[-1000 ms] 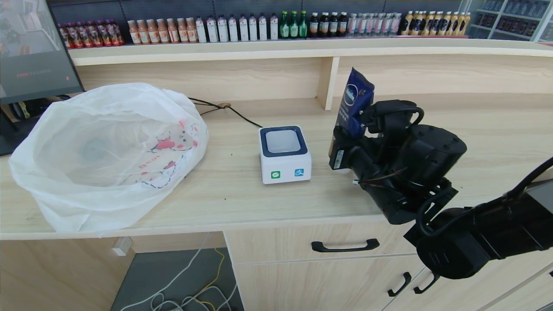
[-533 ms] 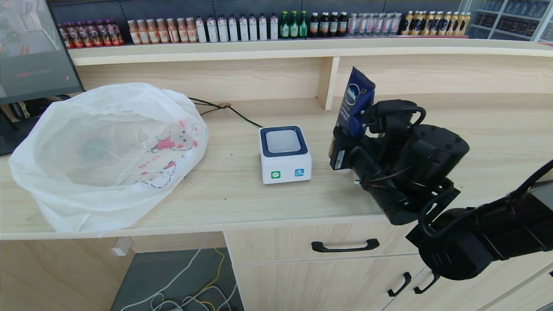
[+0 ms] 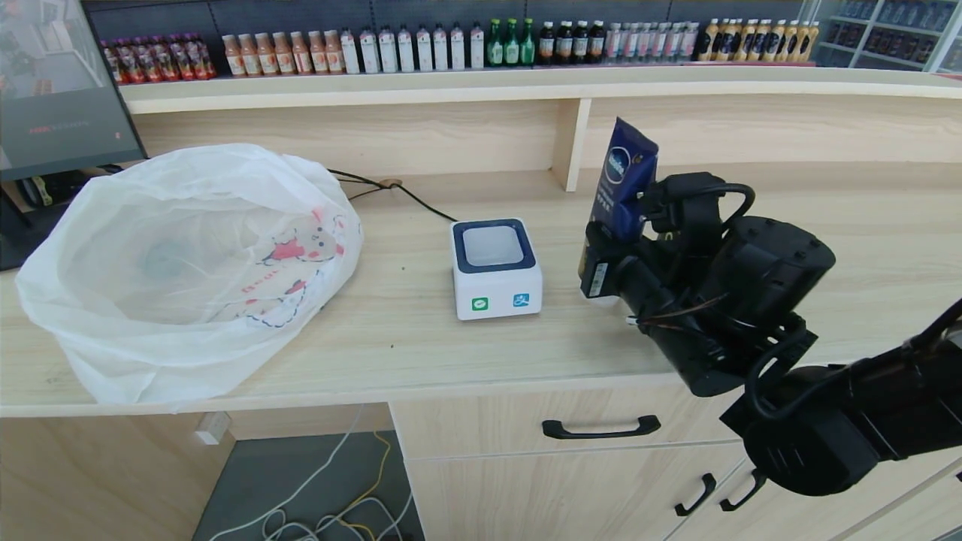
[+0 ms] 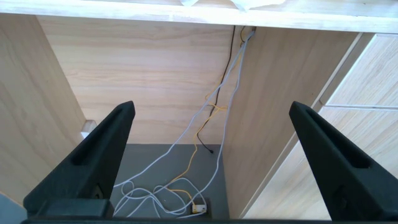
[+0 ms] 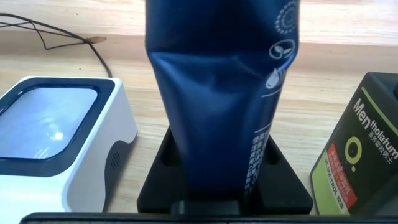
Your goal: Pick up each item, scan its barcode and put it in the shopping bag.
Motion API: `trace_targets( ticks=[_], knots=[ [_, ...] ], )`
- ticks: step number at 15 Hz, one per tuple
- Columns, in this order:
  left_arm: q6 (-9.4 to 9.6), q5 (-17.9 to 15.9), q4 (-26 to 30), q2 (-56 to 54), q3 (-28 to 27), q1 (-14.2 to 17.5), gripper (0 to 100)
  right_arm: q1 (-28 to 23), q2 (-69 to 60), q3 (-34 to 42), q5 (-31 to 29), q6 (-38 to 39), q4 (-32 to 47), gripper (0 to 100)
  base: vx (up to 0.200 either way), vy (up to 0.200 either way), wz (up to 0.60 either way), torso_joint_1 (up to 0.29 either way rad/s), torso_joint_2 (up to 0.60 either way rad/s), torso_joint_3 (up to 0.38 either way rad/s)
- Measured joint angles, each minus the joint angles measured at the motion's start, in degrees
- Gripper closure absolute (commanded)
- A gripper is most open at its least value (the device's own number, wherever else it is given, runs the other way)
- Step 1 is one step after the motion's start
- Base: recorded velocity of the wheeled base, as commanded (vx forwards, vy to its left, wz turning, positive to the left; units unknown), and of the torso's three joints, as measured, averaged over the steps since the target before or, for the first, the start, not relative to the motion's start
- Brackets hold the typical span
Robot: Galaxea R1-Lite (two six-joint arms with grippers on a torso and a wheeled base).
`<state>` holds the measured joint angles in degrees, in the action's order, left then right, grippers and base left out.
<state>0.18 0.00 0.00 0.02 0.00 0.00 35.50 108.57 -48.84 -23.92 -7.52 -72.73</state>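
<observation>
Wooden counter point(image 3: 421, 342): shopping bag point(image 3: 188, 263) at left edge, scanner point(image 3: 494, 267) mid-counter. Right gripper point(image 3: 618, 239) clamps upright blue tube point(image 3: 630, 176) beside scanner. Left gripper point(image 4: 211, 115) spread wide below counter edge.

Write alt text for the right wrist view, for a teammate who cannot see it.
The right gripper clamps a dark blue plastic squeeze tube, held upright in the foreground. On one side a white box scanner with a blue-rimmed glass top sits on the pale wooden counter; on the other side stands a dark box with green print.
</observation>
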Motion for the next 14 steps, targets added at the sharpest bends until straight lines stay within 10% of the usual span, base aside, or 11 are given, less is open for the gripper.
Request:
trace_targets(
  ticks=[14],
  knots=[
    [-0.02, 0.0, 0.0, 0.0, 0.0, 0.0, 0, 7.0, -18.2, 20.6, 1.5, 0.5, -3.1, 100, 0.000, 0.000, 0.00, 0.000, 0.00, 0.000]
  ],
)
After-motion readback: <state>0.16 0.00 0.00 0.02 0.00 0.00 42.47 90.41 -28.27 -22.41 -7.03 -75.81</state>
